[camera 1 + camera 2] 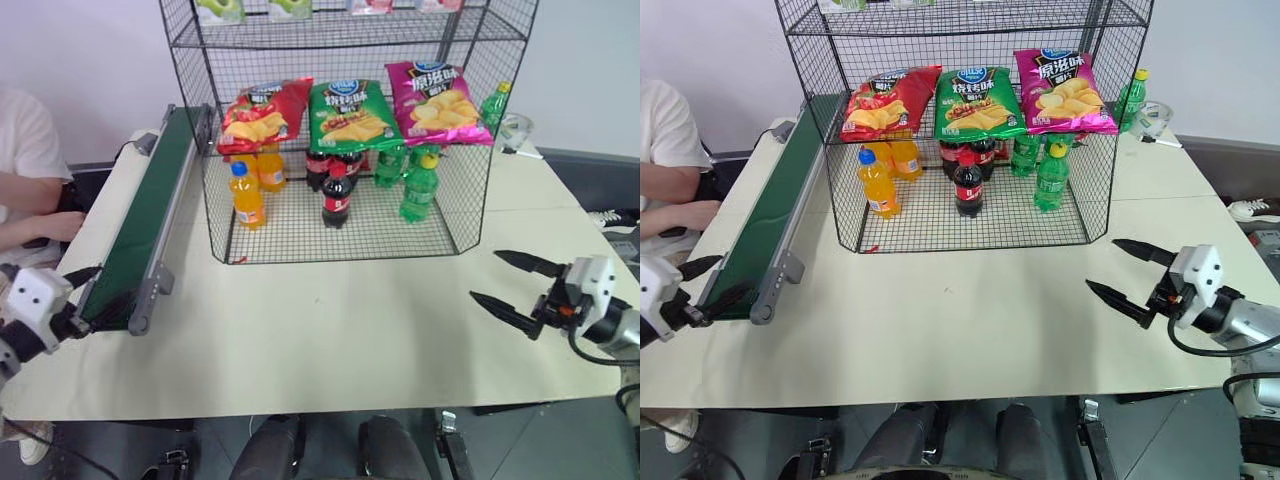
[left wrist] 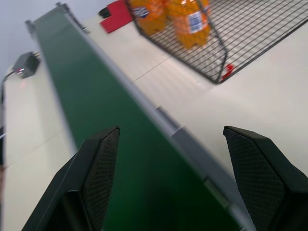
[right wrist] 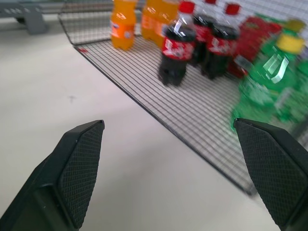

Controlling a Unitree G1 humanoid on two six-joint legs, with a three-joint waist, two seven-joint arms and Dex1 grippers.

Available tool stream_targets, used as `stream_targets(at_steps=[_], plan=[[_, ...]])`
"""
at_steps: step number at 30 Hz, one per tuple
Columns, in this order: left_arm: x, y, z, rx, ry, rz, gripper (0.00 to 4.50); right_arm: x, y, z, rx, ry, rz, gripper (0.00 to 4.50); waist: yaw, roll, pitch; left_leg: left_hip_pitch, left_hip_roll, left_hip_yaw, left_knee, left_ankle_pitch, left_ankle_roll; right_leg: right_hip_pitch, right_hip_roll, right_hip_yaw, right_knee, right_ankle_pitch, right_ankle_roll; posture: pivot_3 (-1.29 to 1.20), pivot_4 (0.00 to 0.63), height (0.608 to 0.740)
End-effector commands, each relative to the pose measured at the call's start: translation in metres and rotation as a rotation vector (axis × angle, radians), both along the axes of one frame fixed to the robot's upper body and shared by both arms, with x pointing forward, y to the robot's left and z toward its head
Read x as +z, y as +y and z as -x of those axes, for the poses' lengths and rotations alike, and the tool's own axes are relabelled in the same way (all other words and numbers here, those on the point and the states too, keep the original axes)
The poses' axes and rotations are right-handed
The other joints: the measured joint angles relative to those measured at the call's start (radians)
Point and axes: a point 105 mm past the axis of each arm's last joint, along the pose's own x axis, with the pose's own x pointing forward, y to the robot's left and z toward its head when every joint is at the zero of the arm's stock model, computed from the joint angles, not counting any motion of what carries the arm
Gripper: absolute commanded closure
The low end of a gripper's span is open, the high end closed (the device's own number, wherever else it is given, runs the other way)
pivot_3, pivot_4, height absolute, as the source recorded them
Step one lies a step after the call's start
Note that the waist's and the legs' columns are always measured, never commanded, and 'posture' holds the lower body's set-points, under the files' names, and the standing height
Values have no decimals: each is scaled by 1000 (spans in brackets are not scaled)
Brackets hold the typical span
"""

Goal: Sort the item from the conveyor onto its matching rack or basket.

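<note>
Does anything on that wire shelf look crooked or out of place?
Yes, slightly: the red crisp bag on the wire shelf lies tilted and crumpled, its corner poking sideways, while the green bag and pink bag beside it sit straight.

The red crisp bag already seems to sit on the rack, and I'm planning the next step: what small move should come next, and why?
Probably hold both arms back. The red crisp bag lies on the wire rack's tier beside the green bag, the conveyor belt is bare, and the left gripper and right gripper are open and hold nothing.
</note>
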Motion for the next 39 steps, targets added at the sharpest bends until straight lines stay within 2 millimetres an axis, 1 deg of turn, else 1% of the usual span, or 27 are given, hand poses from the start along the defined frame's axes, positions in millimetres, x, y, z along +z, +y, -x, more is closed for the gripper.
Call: stream_targets(at_steps=[1,4,8,11,14,16,21,28,32,39], plan=[[16,6,2,-2,-49,-53,900,7,-12,3,-19,-34,36,0,-1,0,0,0,0,0,0,0,0,0,0,0,0,0,0,0,150,740],[17,8,-1,13,-53,-32,900,6,-13,2,-24,-33,32,0,-3,0,0,0,0,0,-1,0,0,0,0,0,0,0,0,0,150,740],[19,3,-5,-12,-69,-40,900,3,-11,-1,-18,-31,29,0,-3,0,0,0,0,0,-1,0,0,-1,0,0,0,0,0,0,150,740],[24,0,-5,-35,-94,20,900,3,-9,-5,-9,-42,34,0,-3,0,0,0,0,0,-1,0,0,-1,0,0,0,0,0,0,150,740],[23,-1,-4,-41,-113,9,900,5,-7,-6,8,-48,35,0,-4,0,0,0,0,0,-1,0,0,-1,0,0,0,1,1,0,150,740],[20,2,-5,-17,-106,9,900,7,-7,-7,12,-54,36,0,-3,0,0,0,0,0,-1,0,0,-1,0,0,0,1,2,0,150,740],[25,-1,-12,-25,-142,-7,900,16,1,-10,32,-83,4,0,-2,0,0,0,0,0,-1,0,0,-1,0,0,0,1,2,0,150,740],[26,-5,-13,-47,-150,-9,900,21,14,-2,96,-78,-60,0,-3,0,0,0,0,0,-1,0,0,-1,0,0,0,1,2,0,150,740],[24,-8,-14,-64,-149,-10,900,19,21,3,128,-52,-86,0,-3,0,0,0,0,0,-1,0,0,-1,0,0,0,1,2,0,150,740],[21,-12,-13,-78,-146,-17,900,16,24,-1,117,-52,-75,0,-3,0,0,0,0,0,-1,0,0,-1,0,0,0,1,2,0,150,740]])
